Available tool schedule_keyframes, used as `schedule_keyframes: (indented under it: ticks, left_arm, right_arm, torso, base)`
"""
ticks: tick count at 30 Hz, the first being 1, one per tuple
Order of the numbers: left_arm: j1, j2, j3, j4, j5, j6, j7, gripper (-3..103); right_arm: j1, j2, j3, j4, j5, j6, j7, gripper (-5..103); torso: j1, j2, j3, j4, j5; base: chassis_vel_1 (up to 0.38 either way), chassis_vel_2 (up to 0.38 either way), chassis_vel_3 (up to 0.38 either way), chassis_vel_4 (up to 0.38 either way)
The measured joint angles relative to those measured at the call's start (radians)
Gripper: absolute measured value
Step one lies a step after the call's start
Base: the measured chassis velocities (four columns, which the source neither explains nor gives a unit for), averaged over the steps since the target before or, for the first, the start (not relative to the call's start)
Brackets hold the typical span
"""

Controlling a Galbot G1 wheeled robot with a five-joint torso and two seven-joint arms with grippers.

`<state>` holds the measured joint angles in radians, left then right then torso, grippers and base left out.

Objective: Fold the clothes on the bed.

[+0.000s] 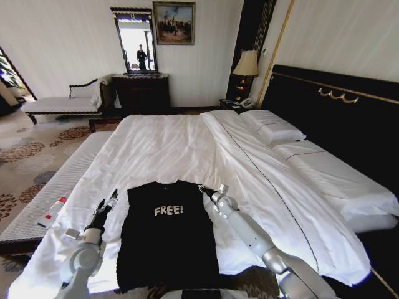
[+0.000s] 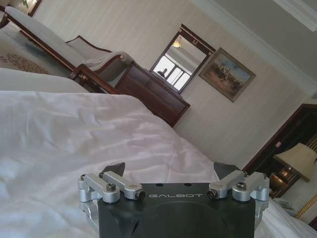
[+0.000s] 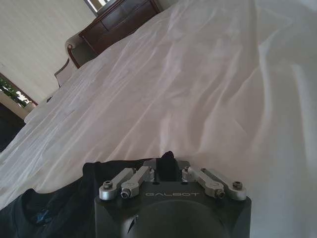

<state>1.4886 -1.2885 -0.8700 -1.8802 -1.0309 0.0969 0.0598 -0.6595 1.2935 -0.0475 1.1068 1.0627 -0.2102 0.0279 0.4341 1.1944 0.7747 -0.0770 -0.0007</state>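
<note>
The clothes, a black T-shirt (image 1: 167,240) with white "FREE!" lettering, lie flat on the near end of the bed (image 1: 162,146), sleeves tucked in. My right gripper (image 1: 208,190) is at the shirt's far right shoulder corner. In the right wrist view its fingers (image 3: 167,159) are drawn together at the edge of the black fabric (image 3: 59,203). My left gripper (image 1: 111,199) hovers just left of the shirt over the white sheet. In the left wrist view the left gripper (image 2: 171,171) is open, with the sheet and the room's furniture beyond it.
White pillows (image 1: 274,128) lie against the black headboard (image 1: 336,112) on the right. A pale bench (image 1: 43,199) runs along the bed's left side with a small red-and-white object (image 1: 53,212) on it. A dark dresser (image 1: 140,90) and a lamp (image 1: 246,65) stand against the far wall.
</note>
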Motion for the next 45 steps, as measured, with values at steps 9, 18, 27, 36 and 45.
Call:
schedule_keyframes:
  ticks: [9,18,27,36,45]
  left_arm:
    - [-0.069,0.063,0.041,0.079,0.005,0.015,-0.026,100]
    - [-0.234,0.127,0.133,0.251,-0.085,0.069,-0.090,100]
    - [-0.406,0.142,0.274,0.453,-0.052,0.087,-0.113,100]
    - [-0.468,0.145,0.328,0.555,0.002,0.097,-0.130,100]
    - [-0.510,0.129,0.351,0.604,0.012,0.094,-0.118,78]
  right_arm:
    - [-0.015,0.007,0.005,0.027,-0.008,0.034,-0.001,1]
    - [-0.025,0.006,0.004,0.056,-0.031,0.056,0.000,0]
    - [-0.037,0.006,0.009,0.058,-0.055,0.062,0.001,0]
    - [-0.040,-0.002,0.015,0.063,-0.061,0.063,0.000,0]
    - [-0.043,-0.005,0.020,0.059,-0.069,0.067,-0.007,0]
  torso:
    - [0.000,0.000,0.000,0.0000,-0.0001]
    - [0.000,0.000,0.000,-0.0001,0.0001]
    - [0.000,0.000,0.000,-0.0001,0.0000]
    - [0.000,0.000,0.000,0.0000,0.0000]
    - [0.000,0.000,0.000,0.0000,0.0001]
  base:
    - [0.000,0.000,0.000,0.000]
    - [0.000,0.000,0.000,0.000]
    - [0.000,0.000,0.000,0.000]
    - [0.000,0.000,0.000,0.000]
    - [0.000,0.000,0.000,0.000]
